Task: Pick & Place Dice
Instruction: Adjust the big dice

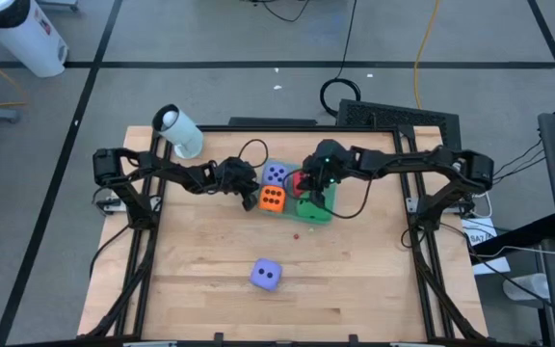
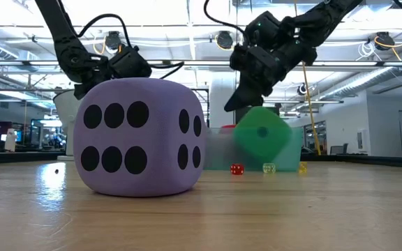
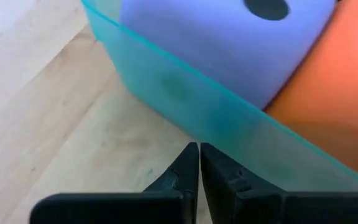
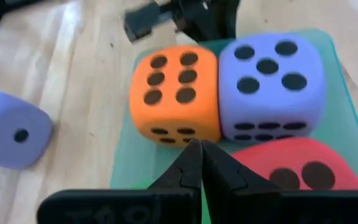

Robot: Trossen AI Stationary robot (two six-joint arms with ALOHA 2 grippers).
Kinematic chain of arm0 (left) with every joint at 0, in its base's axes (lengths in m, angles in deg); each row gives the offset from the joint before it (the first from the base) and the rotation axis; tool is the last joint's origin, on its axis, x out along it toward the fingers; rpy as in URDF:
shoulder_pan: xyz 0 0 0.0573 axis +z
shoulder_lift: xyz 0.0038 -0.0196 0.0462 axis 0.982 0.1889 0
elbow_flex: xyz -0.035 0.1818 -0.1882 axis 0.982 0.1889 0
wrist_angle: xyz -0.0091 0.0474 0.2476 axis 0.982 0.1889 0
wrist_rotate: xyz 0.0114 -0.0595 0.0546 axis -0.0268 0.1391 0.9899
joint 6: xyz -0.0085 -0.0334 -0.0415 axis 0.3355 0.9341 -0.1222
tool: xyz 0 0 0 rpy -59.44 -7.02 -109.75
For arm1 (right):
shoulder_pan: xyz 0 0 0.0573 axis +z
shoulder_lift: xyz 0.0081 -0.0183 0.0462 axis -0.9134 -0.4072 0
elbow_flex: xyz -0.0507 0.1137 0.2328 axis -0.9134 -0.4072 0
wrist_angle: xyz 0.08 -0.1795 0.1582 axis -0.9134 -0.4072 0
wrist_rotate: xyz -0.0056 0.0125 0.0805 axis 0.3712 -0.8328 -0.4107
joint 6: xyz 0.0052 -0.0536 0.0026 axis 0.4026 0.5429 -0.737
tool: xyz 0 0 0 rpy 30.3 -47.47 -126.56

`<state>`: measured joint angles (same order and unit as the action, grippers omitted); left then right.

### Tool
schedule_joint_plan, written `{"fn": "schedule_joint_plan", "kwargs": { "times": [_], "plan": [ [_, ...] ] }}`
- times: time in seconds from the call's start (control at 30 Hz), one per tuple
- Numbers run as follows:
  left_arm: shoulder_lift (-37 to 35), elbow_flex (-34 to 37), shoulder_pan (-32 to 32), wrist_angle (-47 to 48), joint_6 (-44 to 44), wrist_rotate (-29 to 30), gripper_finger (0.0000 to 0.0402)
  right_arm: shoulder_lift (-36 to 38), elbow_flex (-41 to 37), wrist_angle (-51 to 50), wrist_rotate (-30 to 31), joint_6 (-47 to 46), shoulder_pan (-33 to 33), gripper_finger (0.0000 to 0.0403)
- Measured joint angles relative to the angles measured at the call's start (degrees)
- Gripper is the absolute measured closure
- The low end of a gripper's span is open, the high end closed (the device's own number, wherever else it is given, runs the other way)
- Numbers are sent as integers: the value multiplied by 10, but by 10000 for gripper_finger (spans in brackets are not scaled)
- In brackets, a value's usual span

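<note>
- Target: the lone lavender die [image 1: 266,275] lies on the bare table [image 1: 374,280] toward the front edge, well apart from everything else. It looks like the only large die not yet gathered, so I take picking it up to be the step in hand.
- Four dice are grouped at the translucent green tray [image 4: 345,118]: the orange die [image 4: 174,93] and the second lavender die [image 4: 271,81] sit side by side and touching, with the red die [image 4: 297,165] just beside them.
- The green die [image 2: 260,134] shows in the low view tipped onto an edge, right under the right gripper [image 4: 200,146]. I cannot tell whether it has settled flat.
- The right gripper hangs over the tray with its fingers pressed together and nothing between them.
- The left gripper [image 3: 199,148] sits low at the tray's outer wall, fingers likewise closed on nothing.
- Whichever arm goes should first rise straight up, clear of the tray and the packed dice, so that it knocks none of them out.
- The fingers should spread wide before the descent. The cube looks soft and broad, so closed tips would only push it away.
- Best is to come down from above, square to two opposite faces, and squeeze near the cube's middle rather than its upper edge. Foam gives, and a high pinch may let it roll out.
- For the drop, the free space in the tray is small, so the die is better released low over the gap than from a height.
- The other arm is best parked away from the tray's near side.
</note>
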<state>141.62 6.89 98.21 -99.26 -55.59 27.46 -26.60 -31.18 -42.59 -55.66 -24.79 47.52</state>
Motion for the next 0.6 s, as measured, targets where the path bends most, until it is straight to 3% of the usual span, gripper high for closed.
{"fn": "schedule_joint_plan", "kwargs": {
  "times": [0.2, 0.37, 0.47, 0.6],
  "plan": [
    [0, 1, 1, 0, -10, 11, 376, 39, 39, -77, 3, -28, 8, 403],
    [-2, 2, 2, 13, -31, 15, 376, 81, 82, -251, 63, -25, 15, 403],
    [-14, 2, 2, 28, -51, 16, 376, 95, 82, -338, 77, -29, 15, 403],
    [-32, 2, 3, 62, -53, 18, 376, 88, 71, -378, 80, -43, 27, 403]
  ]
}}
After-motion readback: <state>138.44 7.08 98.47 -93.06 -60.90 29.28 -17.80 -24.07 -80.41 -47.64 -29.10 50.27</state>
